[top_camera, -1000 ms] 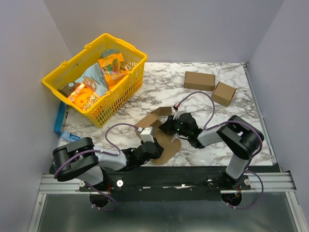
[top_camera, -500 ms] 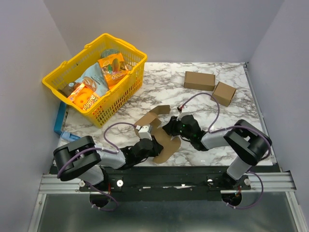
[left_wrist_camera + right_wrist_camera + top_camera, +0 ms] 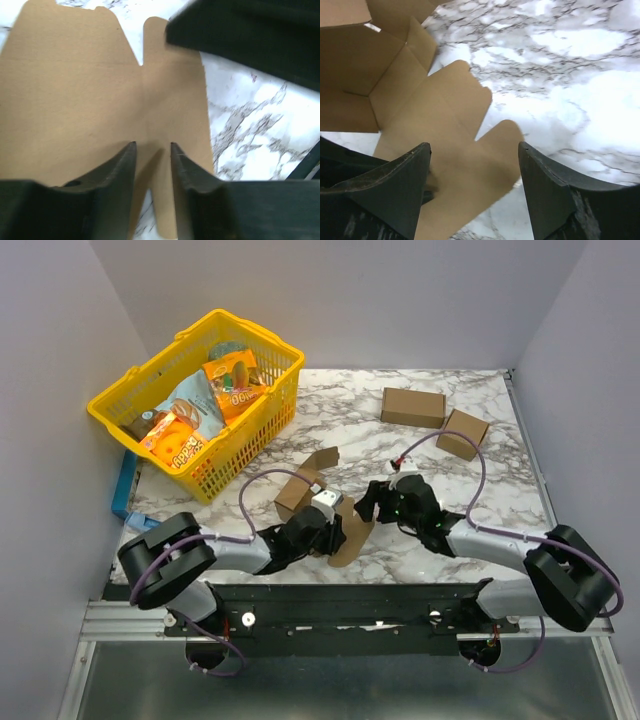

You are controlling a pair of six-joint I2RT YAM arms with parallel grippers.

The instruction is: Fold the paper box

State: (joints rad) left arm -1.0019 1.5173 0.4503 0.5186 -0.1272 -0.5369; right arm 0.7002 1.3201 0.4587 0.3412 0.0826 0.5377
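The paper box (image 3: 318,502) is a brown die-cut sheet lying part-folded at the table's near middle, with one flap (image 3: 322,458) standing up at the back. My left gripper (image 3: 334,527) reaches over its near right part. In the left wrist view its jaws (image 3: 152,146) stand a narrow gap apart just above the flat cardboard (image 3: 75,90), with nothing pinched. My right gripper (image 3: 371,504) is at the sheet's right edge. In the right wrist view it (image 3: 474,147) is wide open, and a rounded tab (image 3: 497,142) of the box lies between the fingers.
A yellow basket (image 3: 240,440) of snack packs stands at the back left. Two closed brown cuboids (image 3: 412,407) (image 3: 463,433) sit at the back right. A blue object (image 3: 122,485) lies by the table's left edge. Marble tabletop (image 3: 480,490) shows to the right of the arms.
My right gripper has opened wide and drawn back to the right of the sheet. My left gripper has moved slightly forward over the cardboard, and its jaws have parted a little.
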